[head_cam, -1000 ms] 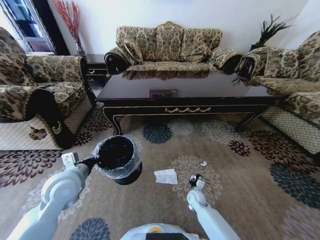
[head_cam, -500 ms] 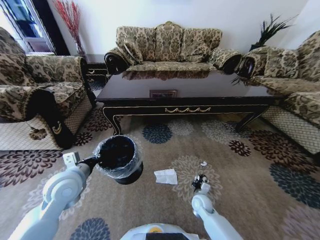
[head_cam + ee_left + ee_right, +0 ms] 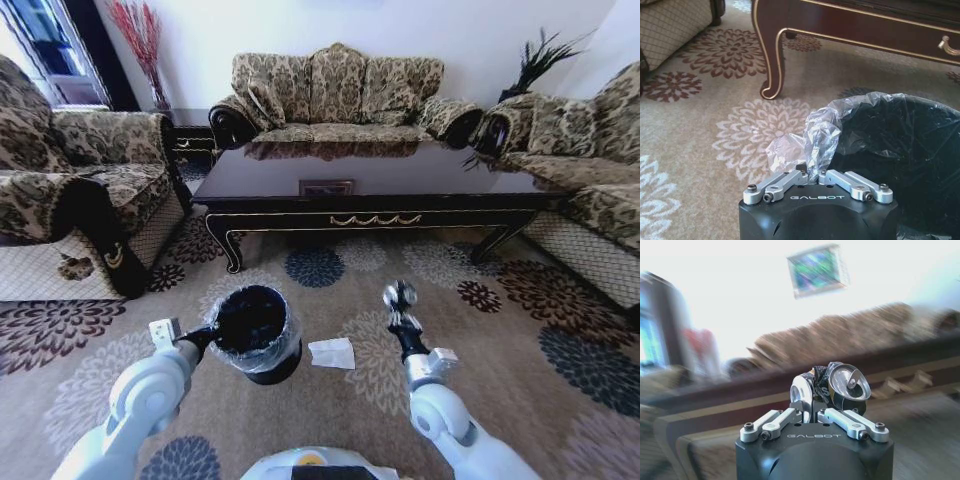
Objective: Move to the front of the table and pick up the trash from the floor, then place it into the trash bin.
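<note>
Patterned floor (image 3: 330, 410), table (image 3: 370, 190) ahead. My right gripper (image 3: 400, 297) clamps crushed can (image 3: 842, 385); bin (image 3: 252, 330), pinched by left gripper (image 3: 812, 177), lies at its 9 o'clock.

A beige-tan carpeted floor (image 3: 330, 400) patterned with round floral medallions in brown, navy and cream carries a long, low, glossy dark wooden coffee table (image 3: 370, 180) with gold scroll trim and curved legs. A flat white paper napkin (image 3: 332, 353) lies on the carpet in front of the table, well apart from it. A small framed picture (image 3: 326, 187) is reflected near the tabletop's front edge.
</note>
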Tool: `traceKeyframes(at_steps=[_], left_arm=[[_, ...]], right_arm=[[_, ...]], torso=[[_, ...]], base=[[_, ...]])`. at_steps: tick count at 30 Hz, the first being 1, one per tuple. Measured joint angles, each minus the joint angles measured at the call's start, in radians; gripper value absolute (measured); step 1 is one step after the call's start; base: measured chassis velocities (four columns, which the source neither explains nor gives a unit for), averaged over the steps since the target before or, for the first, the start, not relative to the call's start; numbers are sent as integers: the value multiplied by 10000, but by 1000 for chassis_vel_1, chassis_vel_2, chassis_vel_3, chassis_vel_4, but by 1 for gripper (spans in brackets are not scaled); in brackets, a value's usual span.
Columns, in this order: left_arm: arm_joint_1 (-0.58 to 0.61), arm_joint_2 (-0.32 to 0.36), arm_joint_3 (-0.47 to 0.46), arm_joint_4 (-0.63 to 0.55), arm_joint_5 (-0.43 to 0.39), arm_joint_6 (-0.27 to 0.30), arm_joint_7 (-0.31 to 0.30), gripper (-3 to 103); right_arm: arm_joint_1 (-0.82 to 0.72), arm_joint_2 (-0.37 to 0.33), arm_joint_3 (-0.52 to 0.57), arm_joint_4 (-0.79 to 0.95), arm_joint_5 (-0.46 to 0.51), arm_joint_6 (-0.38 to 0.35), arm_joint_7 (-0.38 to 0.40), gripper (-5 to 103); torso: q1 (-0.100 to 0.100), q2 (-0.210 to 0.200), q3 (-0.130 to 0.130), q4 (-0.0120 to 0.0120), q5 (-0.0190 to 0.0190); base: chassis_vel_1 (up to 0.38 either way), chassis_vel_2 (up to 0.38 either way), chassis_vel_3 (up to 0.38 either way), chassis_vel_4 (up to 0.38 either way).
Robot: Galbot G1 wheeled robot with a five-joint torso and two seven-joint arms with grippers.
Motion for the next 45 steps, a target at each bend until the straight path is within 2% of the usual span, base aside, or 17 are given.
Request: traceKeyframes(at_steps=[1,4,5,9,12,14,20,23,25,27,35,45], left_arm=[[0,0,0,0,0,0,0,4],[114,-53,165,-151,193,4,102,4],[114,-53,165,-151,193,4,102,4],[144,-112,245,-145,309,14,145,4],[130,-139,296,-87,369,15,195,4],[49,-180,389,-19,416,16,229,4],[-92,-235,569,28,456,16,266,4],[-174,-252,833,69,585,16,308,4],[-190,-252,888,79,613,16,316,4],[-288,-251,1078,137,674,17,348,4],[-535,-358,1419,325,769,24,411,4],[-765,-390,1783,459,914,30,464,4]], right_arm=[[0,0,0,0,0,0,0,9],[126,-123,-300,191,-200,972,-1475,9],[126,-123,-300,191,-200,972,-1475,9],[103,-180,-538,434,-207,1459,-2468,9],[52,-254,-697,639,-225,1536,-2715,9],[38,-450,-911,804,-518,1627,-3100,9],[232,-963,-1336,726,-1192,1809,-3456,9],[550,-1590,-1830,511,-1977,2027,-3867,9],[589,-1658,-1896,482,-2096,2054,-3931,9],[777,-1867,-2262,293,-2665,2111,-4130,9],[1054,-1628,-3083,-575,-3718,2223,-4206,9],[2273,-1438,-4280,-1326,-3920,2103,-4153,9]], torso=[[0,0,0,0,0],[0,0,0,0,0],[0,0,0,0,0],[0,-1,0,0,1],[0,0,0,-1,0],[0,-1,0,-1,0],[0,0,0,-2,1],[0,0,0,-1,0],[0,0,0,0,0],[0,0,1,-1,0],[1,0,0,-3,2],[0,0,1,0,0]], base=[[0,0,0,0],[0,0,0,0],[0,0,0,0],[0,0,0,0],[0,0,0,0],[0,0,0,0],[0,0,0,0],[0,0,0,0],[0,0,0,0],[0,0,0,0],[0,0,0,0],[0,0,0,0]])
